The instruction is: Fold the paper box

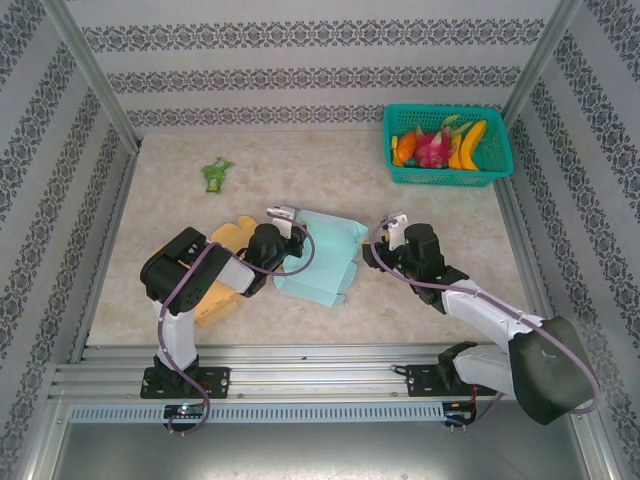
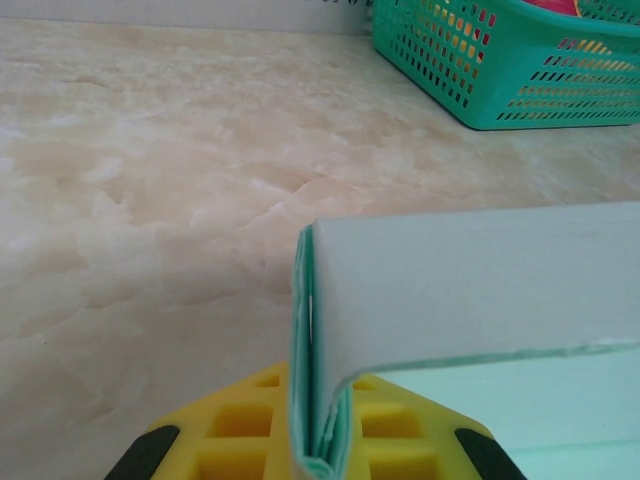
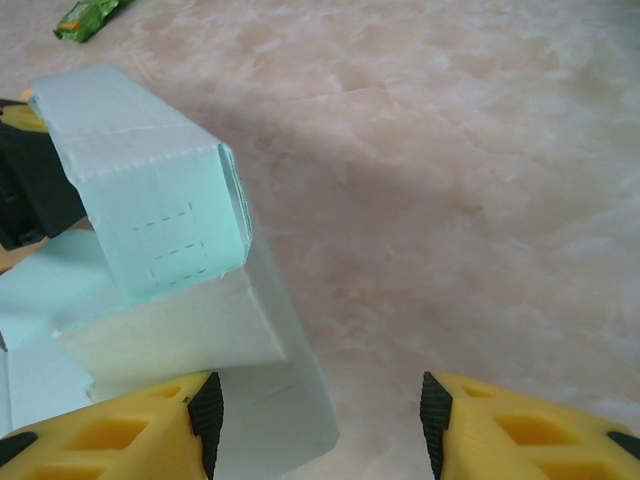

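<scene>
The paper box (image 1: 322, 258) is pale teal and lies partly folded in the middle of the table. My left gripper (image 1: 288, 228) holds its left edge. In the left wrist view the yellow fingers (image 2: 230, 430) are shut on a doubled fold of the box (image 2: 470, 290), which rises upright between them. My right gripper (image 1: 374, 250) sits at the box's right side. In the right wrist view it (image 3: 320, 420) stands open, its pads (image 3: 207, 415) wide apart. A flat flap of the box (image 3: 270, 400) lies by the left finger, and a raised folded wall (image 3: 150, 215) stands beyond it.
A green basket (image 1: 446, 178) of fruit stands at the back right, and its mesh wall (image 2: 470, 70) shows in the left wrist view. A small green packet (image 1: 216, 174) lies at the back left. A tan cardboard piece (image 1: 226, 238) lies under my left arm.
</scene>
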Available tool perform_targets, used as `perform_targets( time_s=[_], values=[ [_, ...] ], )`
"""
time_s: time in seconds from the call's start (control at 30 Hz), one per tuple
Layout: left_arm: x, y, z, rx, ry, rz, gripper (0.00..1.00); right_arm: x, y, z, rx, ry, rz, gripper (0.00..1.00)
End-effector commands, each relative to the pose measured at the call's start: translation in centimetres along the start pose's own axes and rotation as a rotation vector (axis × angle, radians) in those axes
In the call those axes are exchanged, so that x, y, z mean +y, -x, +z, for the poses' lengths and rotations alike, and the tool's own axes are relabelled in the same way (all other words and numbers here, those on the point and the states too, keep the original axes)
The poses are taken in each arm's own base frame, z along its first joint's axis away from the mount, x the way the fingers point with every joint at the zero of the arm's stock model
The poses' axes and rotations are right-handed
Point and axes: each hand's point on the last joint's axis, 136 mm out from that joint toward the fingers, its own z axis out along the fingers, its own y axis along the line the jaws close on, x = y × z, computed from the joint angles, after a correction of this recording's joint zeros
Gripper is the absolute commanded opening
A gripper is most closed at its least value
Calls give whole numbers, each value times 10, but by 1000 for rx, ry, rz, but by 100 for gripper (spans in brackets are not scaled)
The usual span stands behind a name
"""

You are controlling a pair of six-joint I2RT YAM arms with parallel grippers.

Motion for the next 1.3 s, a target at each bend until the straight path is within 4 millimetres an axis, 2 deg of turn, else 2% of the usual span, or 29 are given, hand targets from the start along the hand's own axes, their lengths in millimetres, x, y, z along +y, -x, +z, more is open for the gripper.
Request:
perform_targets(
  time_s=[0.0,0.37,0.6,0.83,1.03,1.27],
  values=[
    [6,-37,-5,116,-12,-16,0,16,15,5,-31,60,-40,54],
    [5,-38,-5,119,-26,-18,0,26,11,24,3,49,-90,45],
    [7,-38,-4,120,-14,-27,0,43,14,30,-16,80,-102,43],
    [14,-38,-3,114,29,-51,0,56,18,45,-33,53,-93,43],
    [23,-37,-4,95,91,-75,0,46,22,59,-69,-82,-75,41],
    [17,-38,-4,85,162,5,0,32,25,74,-99,-183,-64,38]
  ],
)
